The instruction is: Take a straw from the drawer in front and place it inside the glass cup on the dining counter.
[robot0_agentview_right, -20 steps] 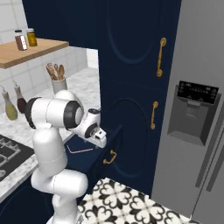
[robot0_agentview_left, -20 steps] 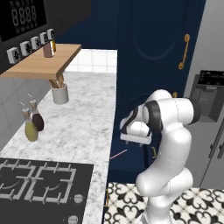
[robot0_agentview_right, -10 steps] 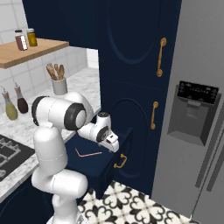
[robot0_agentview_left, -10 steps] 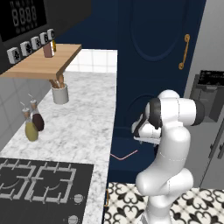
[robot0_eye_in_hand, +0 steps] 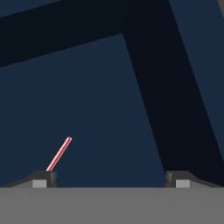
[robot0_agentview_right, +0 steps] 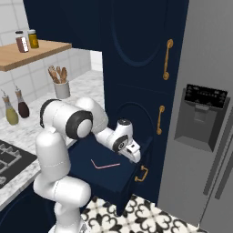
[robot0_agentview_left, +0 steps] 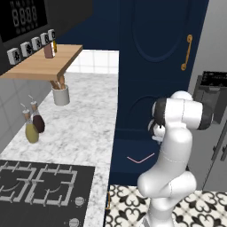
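The navy drawer (robot0_agentview_right: 123, 179) stands pulled out of the cabinet front, its brass handle (robot0_agentview_right: 142, 174) facing the room. The straw (robot0_agentview_right: 105, 165) lies flat on the drawer's floor as a thin pinkish-red line, and it also appears as the straw (robot0_agentview_left: 141, 158) beside the arm. My gripper (robot0_agentview_right: 134, 155) hangs over the drawer's front right part, just behind the handle, open and empty. In the hand view the straw (robot0_eye_in_hand: 59, 154) runs up from the left fingertip (robot0_eye_in_hand: 43, 178), with the gripper (robot0_eye_in_hand: 110, 180) spread wide over the dark drawer floor. The glass cup and dining counter are out of view.
A grey fridge (robot0_agentview_right: 200, 113) with a dispenser stands right of the drawer. Tall navy doors with brass handles (robot0_agentview_right: 167, 59) rise behind it. Left is a marble worktop (robot0_agentview_left: 84, 128) with a black hob (robot0_agentview_left: 40, 190), two bottles (robot0_agentview_left: 33, 126), a utensil pot (robot0_agentview_left: 60, 94) and a wooden shelf (robot0_agentview_left: 44, 64).
The drawer has slid further out of the cabinet. My hand moved outward with its front, so more of the drawer floor and the straw shows. The jaws stayed open.
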### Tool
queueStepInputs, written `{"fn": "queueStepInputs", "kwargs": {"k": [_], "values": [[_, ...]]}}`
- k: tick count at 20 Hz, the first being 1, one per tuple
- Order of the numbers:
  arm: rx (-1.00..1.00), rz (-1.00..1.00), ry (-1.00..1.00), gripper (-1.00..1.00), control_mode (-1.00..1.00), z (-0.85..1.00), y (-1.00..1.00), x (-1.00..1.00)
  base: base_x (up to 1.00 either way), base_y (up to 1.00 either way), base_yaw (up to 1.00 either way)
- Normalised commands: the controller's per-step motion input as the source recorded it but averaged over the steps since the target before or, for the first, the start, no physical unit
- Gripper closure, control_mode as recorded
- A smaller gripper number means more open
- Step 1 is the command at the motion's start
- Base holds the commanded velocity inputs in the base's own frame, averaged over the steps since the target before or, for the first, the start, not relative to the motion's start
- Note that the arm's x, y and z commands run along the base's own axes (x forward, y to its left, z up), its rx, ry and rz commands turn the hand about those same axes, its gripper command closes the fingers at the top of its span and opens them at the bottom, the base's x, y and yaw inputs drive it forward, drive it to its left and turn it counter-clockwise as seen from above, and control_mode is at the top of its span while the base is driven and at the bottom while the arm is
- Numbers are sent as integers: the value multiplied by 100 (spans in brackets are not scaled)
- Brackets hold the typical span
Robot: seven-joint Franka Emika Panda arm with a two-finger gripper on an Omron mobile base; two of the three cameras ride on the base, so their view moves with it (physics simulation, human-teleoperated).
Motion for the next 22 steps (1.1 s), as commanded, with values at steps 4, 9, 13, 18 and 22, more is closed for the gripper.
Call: {"fn": "queueStepInputs", "kwargs": {"k": [4, 9, 13, 18, 22], "values": [[-1, 29, -8, -100, -100, 66, 91, -12, 0, 0, 0], [-2, 46, 0, -100, -100, 15, 89, 3, 0, 0, 0], [-2, 50, 0, -100, -100, -4, 38, 14, 0, 0, 0], [-3, 44, 0, -100, -100, -21, 29, 8, 0, 0, 0], [-19, 21, 0, -100, -100, -22, 48, -31, 0, 0, 0]]}}
